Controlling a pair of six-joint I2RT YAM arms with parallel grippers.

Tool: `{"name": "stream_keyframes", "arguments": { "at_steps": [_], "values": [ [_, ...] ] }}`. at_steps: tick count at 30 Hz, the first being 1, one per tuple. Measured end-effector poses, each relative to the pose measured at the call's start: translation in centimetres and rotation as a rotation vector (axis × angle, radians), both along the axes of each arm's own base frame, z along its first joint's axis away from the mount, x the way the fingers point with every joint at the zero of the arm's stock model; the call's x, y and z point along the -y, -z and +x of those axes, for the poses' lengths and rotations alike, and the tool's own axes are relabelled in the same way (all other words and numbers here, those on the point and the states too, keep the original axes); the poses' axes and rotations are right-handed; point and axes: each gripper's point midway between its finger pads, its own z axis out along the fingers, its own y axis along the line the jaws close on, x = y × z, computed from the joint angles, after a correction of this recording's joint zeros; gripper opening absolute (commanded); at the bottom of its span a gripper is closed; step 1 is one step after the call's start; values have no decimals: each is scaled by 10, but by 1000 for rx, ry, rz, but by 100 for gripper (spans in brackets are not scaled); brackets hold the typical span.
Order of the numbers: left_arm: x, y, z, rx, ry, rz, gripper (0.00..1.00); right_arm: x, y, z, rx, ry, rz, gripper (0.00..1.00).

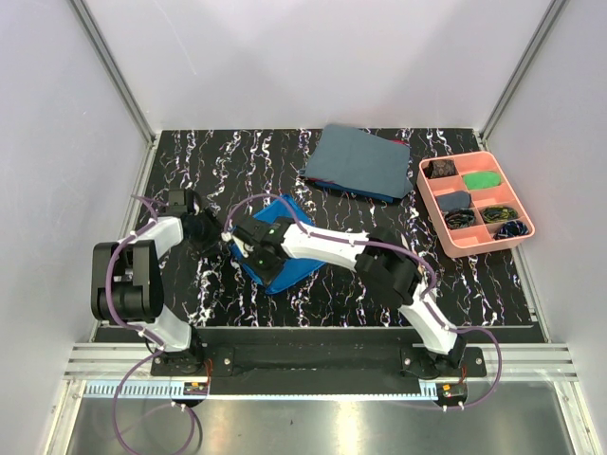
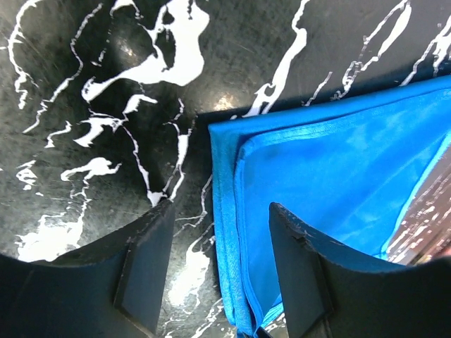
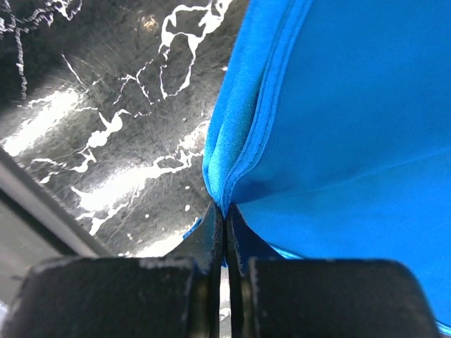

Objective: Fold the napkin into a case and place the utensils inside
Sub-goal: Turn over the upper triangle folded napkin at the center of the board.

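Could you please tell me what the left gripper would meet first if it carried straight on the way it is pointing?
Most likely the folded edge of the napkin. The left gripper points down with open jaws straddling that edge, one over the cloth and one over the bare table. Depth is hard to judge.

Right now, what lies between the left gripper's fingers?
In the left wrist view: bare marbled table and the napkin's folded edge, between the left gripper's open fingers.

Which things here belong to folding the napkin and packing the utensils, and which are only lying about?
For the job: napkin, pinched at its edge by the shut right pincer; open left pincer over its corner. I cannot make out the utensils.

Lying about: grey-blue cloth; pink tray holding small items.
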Motion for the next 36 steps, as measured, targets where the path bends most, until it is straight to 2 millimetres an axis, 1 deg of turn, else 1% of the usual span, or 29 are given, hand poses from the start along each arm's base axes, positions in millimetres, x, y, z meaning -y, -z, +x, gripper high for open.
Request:
{"name": "stream_keyframes", "arguments": {
  "at_steps": [3, 4, 8, 11, 20, 24, 27, 32, 36],
  "values": [
    [2, -2, 1, 5, -3, -15, 58, 1, -8, 2, -43, 20, 31, 0],
    [3, -3, 1, 7, -4, -23, 58, 2, -11, 5, -51, 30, 40, 0],
    [8, -6, 5, 20, -7, -57, 58, 4, -27, 12, -71, 54, 82, 0],
    [12, -6, 8, 25, -12, -79, 58, 4, -34, 13, -80, 60, 102, 0],
    [14, 1, 11, 10, -39, -104, 57, 1, -36, 9, -107, 66, 115, 0],
    [14, 3, 11, -2, -59, -116, 55, 1, -37, 8, -113, 68, 119, 0],
    [16, 4, 14, -5, -64, -136, 51, 1, -37, 9, -113, 71, 120, 0],
    [15, 5, 16, -3, -69, -134, 40, 2, -39, 12, -111, 78, 125, 0],
    [13, 6, 16, -1, -66, -119, 29, 2, -42, 12, -108, 79, 131, 0]
  ]
}}
